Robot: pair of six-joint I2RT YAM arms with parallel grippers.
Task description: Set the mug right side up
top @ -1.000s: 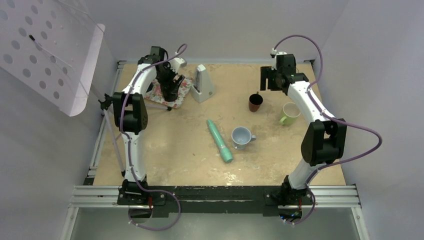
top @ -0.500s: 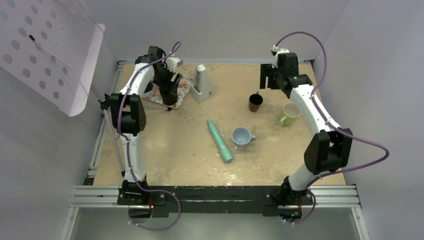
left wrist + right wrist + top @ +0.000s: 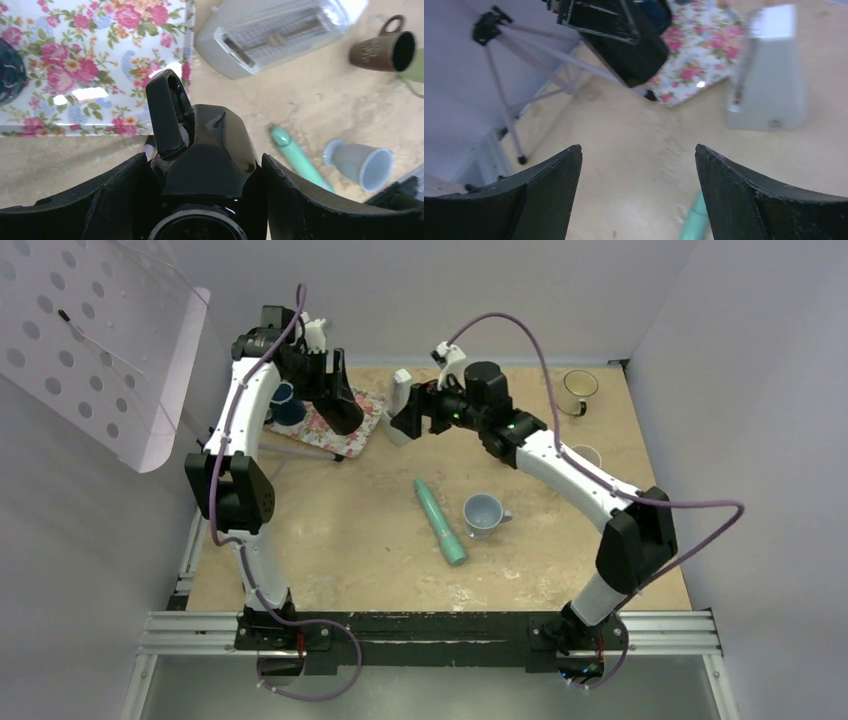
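A: Anything changed from a second back?

B: Plenty. On the right side, swung from the far right corner across toward the middle, ending with the right gripper (image 3: 638, 150) near the white wedge-shaped box (image 3: 769, 80). Spread wide there, with nothing between the fingers but bare table (image 3: 330, 540).

A: Uncovered anything by that swing?

B: Yes, a cream mug (image 3: 577, 390) in the far right corner. Also hid the brown mug (image 3: 382, 50) from the overhead view, though plain enough from the left wrist.

A: And on the left?

B: Raised. Down on the floral tray (image 3: 100, 50) before, now up above it, exposing a dark blue mug (image 3: 285, 405) on the tray's left part.

A: Holding something with the left gripper (image 3: 205, 165)?

B: Clamped on the black mug (image 3: 220, 135), a finger on either side of its body, fairly wide apart.

A: Left alone?

B: The grey mug (image 3: 485, 513) and the teal cylinder (image 3: 440, 522), mid-table, just beside each other as before.

A: Pointing which way, the black mug?

B: Hanging in the air above the floral tray, not touching it as far as can be seen. Long axis apparently in line with the fingers, slanting from far left toward near right in the overhead view, neither upright nor flat. With the handle (image 3: 167, 115) on the upper side in the wrist view. Cannot tell mouth from base: too dark and too hidden at both ends.
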